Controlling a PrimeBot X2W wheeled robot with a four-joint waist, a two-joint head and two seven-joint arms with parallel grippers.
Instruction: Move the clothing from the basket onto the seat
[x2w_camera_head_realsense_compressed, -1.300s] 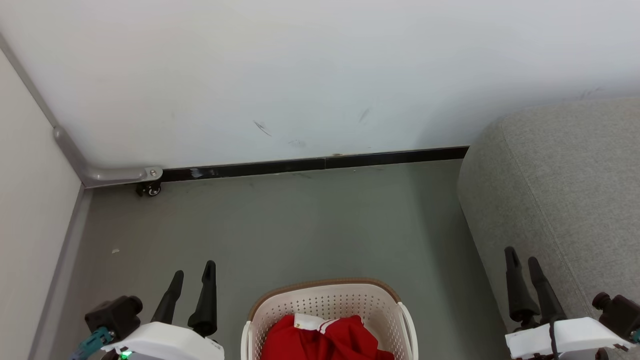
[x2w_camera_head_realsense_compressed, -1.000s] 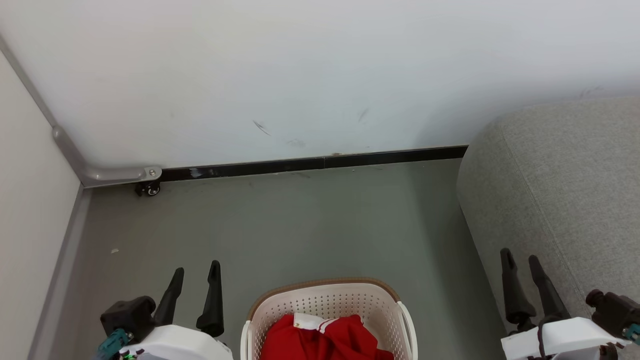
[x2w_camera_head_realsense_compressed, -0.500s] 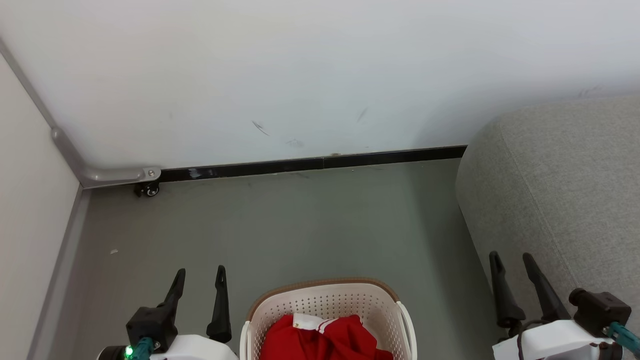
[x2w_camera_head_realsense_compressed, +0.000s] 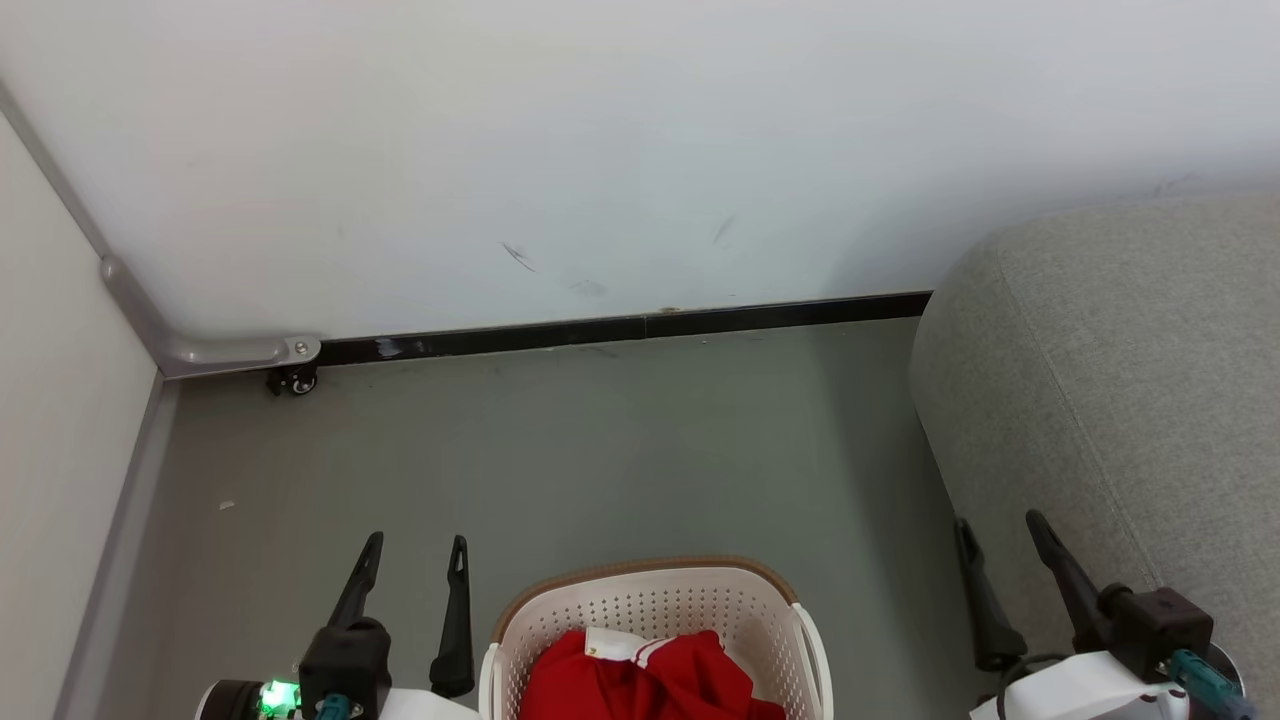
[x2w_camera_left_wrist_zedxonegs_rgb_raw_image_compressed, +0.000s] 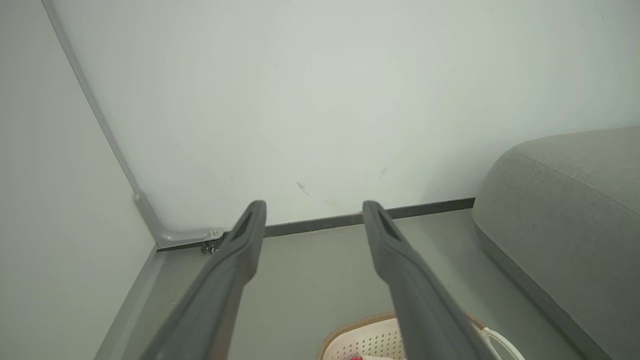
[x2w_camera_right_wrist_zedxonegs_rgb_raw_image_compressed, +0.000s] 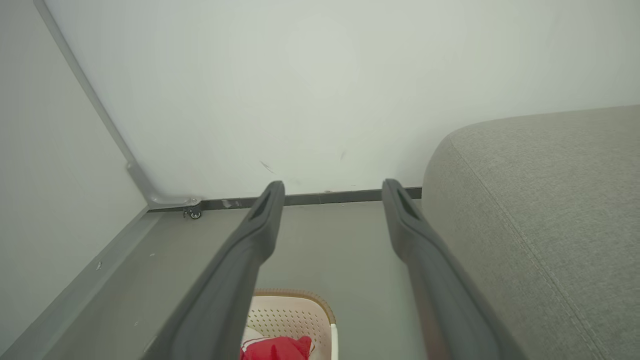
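A white wall (x2w_camera_head_realsense_compressed: 600, 150) is shown across the top of the head view and is met at the left by a pale partition panel (x2w_camera_head_realsense_compressed: 50, 420). At the right, the seat (x2w_camera_head_realsense_compressed: 1120, 380), a light grey sofa of coarse woven fabric with a rounded end, is set back against the wall. No clothing is seen on the part of it in view. A grey floor (x2w_camera_head_realsense_compressed: 600, 450) is spread between panel and sofa, edged by a black baseboard (x2w_camera_head_realsense_compressed: 620, 327).

At the bottom centre, the basket (x2w_camera_head_realsense_compressed: 650, 598), cream-white perforated plastic with a brown woven-look rim, is stood on the floor near the sofa. This placement is judged to keep the carry short. A red garment (x2w_camera_head_realsense_compressed: 640, 682) with white trim is bunched inside it, so the task is judged not yet begun.

The left gripper (x2w_camera_head_realsense_compressed: 417, 541) is held just beside the basket's left side, and the right gripper (x2w_camera_head_realsense_compressed: 998, 520) between basket and sofa. The fingers of each are spread apart, with nothing between them. This flanking pose is judged a readiness to reach in.

A small black caster (x2w_camera_head_realsense_compressed: 292, 381) is fitted under the partition's foot.
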